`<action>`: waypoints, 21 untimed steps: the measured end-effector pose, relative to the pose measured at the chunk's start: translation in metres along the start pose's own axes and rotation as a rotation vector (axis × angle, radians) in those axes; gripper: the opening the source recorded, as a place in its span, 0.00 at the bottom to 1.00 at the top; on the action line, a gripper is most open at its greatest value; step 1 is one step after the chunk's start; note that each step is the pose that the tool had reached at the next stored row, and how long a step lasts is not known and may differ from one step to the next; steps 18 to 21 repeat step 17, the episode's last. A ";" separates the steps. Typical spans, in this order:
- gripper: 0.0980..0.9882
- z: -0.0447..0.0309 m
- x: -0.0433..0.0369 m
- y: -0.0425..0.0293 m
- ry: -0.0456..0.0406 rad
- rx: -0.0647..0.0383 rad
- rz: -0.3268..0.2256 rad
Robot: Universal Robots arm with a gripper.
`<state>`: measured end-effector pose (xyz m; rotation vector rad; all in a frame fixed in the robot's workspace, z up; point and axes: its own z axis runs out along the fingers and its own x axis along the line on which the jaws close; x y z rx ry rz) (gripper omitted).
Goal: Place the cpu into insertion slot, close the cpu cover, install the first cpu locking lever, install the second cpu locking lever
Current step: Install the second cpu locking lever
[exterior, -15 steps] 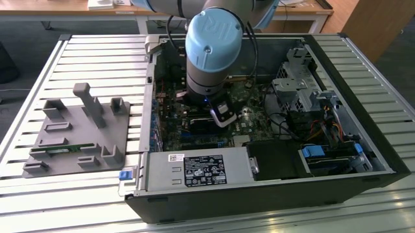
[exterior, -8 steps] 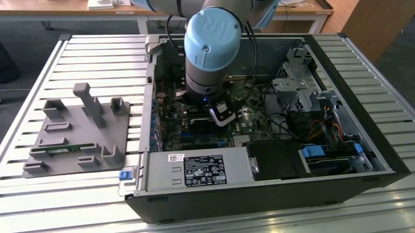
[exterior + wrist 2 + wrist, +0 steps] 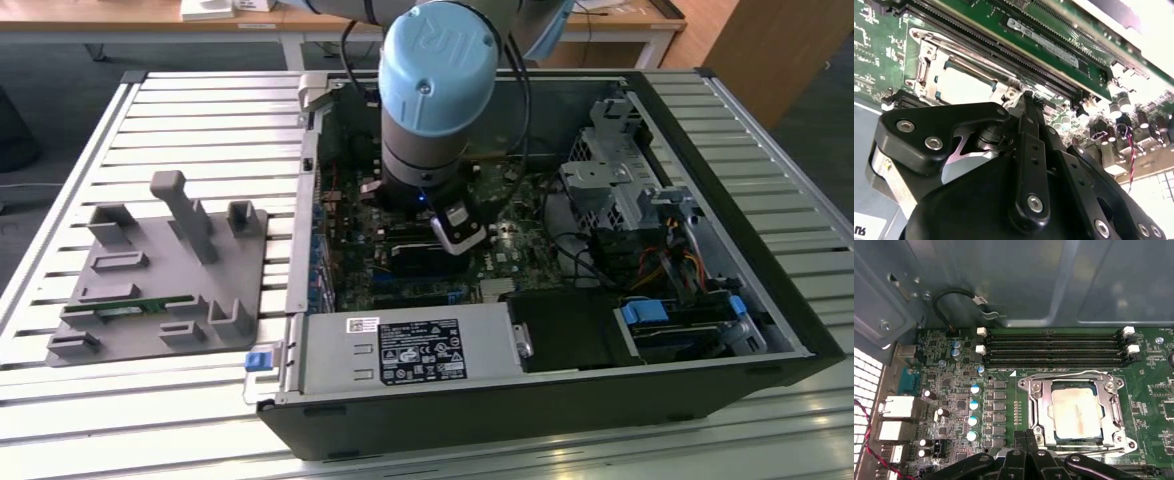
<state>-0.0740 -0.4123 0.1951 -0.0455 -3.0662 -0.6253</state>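
Hovering: claw (image 3: 1026, 440) fingers together | cpu (image 3: 1075, 411) seated under cpu cover (image 3: 1036, 405)

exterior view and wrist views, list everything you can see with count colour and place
pc case: one, black, open on the slatted table
motherboard: one, green, inside the case
cpu: one, silvery-tan, seated in the slot
cover: one, silver frame, lying down around the cpu
ram slots: four, black with white clips, beside the slot
capacitors: several, silver-blue, on the board beside the slot
power supply: one, grey with label, at the case's near edge
drive cage: one, grey metal, at the exterior view's right
fixture: one, grey, on the table at the exterior view's left
arm: one, grey with blue cap, reaching into the case
gripper: one, black, fingers together at the cover's edge
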 end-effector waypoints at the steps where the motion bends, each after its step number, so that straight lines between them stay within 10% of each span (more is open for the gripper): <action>1: 0.01 -0.0014 0.0000 0.0006 0.0000 0.000 0.000; 21: 0.01 -0.0169 0.0003 0.0074 -0.0001 0.000 0.000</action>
